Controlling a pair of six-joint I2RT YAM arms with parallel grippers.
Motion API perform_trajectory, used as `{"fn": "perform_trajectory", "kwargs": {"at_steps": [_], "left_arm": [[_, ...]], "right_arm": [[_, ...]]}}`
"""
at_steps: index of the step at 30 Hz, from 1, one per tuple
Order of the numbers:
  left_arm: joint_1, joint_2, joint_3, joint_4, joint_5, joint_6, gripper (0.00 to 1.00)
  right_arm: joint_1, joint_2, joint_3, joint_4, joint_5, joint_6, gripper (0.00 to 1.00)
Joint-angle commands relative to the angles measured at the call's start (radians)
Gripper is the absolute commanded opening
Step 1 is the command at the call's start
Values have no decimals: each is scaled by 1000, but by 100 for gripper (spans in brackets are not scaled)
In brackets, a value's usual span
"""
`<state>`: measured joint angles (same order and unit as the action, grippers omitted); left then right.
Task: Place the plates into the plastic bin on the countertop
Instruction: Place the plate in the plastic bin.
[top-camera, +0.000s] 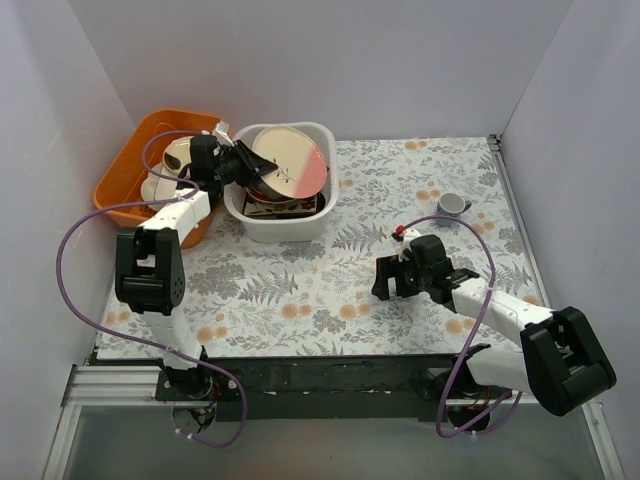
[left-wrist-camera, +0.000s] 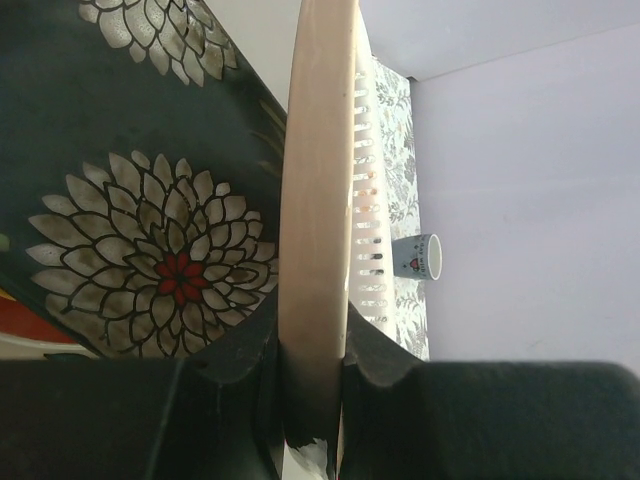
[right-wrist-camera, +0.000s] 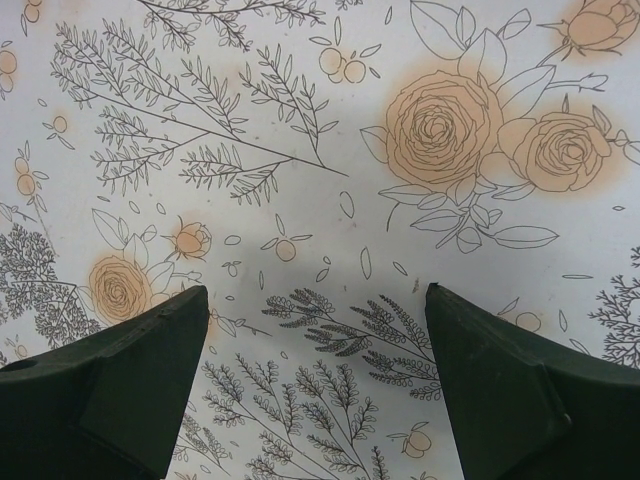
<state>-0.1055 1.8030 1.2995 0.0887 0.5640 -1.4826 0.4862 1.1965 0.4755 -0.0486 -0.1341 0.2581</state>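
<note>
Top external view: we see the left end effector (top-camera: 238, 162) reaching to the far left of the table (top-camera: 300, 275). It is clamped on the left rim of the pink-cream round plate (top-camera: 292, 160). That plate stands tilted on edge in the white plastic bin (top-camera: 285, 230), its upper part rising above the bin's rim. We cannot tell whether its lower edge rests on the dishes below. Under it in the bin we make out the black floral rectangular plate (top-camera: 287, 206) and a bit of red from another dish; which one we cannot tell. The bin sits on the table at the far left, just beside the orange tub (top-camera: 125, 170), which holds cream dishes (top-camera: 163, 182). Left wrist view: the held plate shows edge-on between the two fingers (left-wrist-camera: 235, 355), both pressed against its rim. The black floral plate's flower pattern fills the left side close behind. The small grey cup (top-camera: 452, 204) stands upright at the far right of the table, well apart from the bin. Right wrist view: the right end effector (right-wrist-camera: 315, 300) has its jaws spread wide with nothing between them, only fern and rose print under its fingers (right-wrist-camera: 120, 380). From above we see it low over bare table, right of centre, well apart from bin and cup.
</note>
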Motion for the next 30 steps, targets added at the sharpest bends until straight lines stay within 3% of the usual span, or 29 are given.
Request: {"fn": "perform_trajectory", "kwargs": {"at_steps": [1,13,16,17,23,28,30], "left_arm": [[3,-2,-14,69,40,5,0],[3,48,-6,-29,-6,45,3],[3,55,4,-55,-21,58,14],[3,56,7,-61,-27,59,26],[4,82,30,-118,-52,82,56],[3,87,46,-194,-105,111,89],[3,69,50,-217,-136,128,97]], "right_arm": [[-1,17,22,33,-7,-13,96],[-1,35,37,24,-13,-17,95],[-1,38,38,26,-18,-17,95],[-1,38,38,23,-16,-16,95],[-3,28,37,18,-19,-17,95],[-3,18,38,13,-19,-14,95],[-3,18,38,13,-21,-14,95]]}}
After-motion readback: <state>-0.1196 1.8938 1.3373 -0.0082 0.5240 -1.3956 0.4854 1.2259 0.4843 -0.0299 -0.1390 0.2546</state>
